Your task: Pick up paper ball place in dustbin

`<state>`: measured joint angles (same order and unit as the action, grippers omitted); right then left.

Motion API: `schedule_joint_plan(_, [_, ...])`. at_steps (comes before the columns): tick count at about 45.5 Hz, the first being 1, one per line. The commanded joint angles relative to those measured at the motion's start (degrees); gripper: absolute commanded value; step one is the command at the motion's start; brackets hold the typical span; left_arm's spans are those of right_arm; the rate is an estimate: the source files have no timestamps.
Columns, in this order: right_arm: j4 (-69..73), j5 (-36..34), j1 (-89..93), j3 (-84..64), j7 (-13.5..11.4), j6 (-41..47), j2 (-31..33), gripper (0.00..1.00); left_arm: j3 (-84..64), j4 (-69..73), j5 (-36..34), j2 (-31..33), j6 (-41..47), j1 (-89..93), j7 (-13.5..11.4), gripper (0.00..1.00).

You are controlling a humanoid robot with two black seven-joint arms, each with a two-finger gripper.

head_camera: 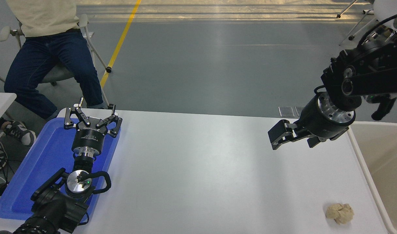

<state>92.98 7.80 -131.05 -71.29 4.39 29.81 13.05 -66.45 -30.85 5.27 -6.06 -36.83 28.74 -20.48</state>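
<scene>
Head view: dustbin (385,169) holds no paper ball (339,213); right pincer (276,138) open and empty, left pincer (91,114) released.

Grey floor (201,65) with a yellow line (120,42), sunlit at the far edge.

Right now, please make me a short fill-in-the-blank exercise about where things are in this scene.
1. The paper ball lies on the white ____, near its right edge.
2. The left gripper is parked above the ____ tray.
3. The right gripper holds ____.
4. The dustbin stands at the table's ____ side.

Missing words: table; blue; nothing; right
</scene>
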Motion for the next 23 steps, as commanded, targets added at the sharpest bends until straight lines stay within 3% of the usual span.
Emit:
schedule_joint_plan(1, [0.0, -0.1, -0.6, -0.2, 0.0, 0.0, 0.4, 1.0, 0.0, 0.0, 0.0, 0.0, 0.0, 0.0, 0.0, 1.0])
schedule_joint_plan(16, [0.0, 1.4, -0.3, -0.3, 0.0, -1.2, 4.2, 1.0, 0.0, 0.0, 0.0, 0.0, 0.0, 0.0, 0.0, 1.0])
schedule_joint_plan(23, [0.0, 7.6, 0.5, -1.7, 0.0, -1.9, 8.2, 1.0, 0.0, 0.0, -0.1, 0.0, 0.0, 0.0, 0.0, 1.0])
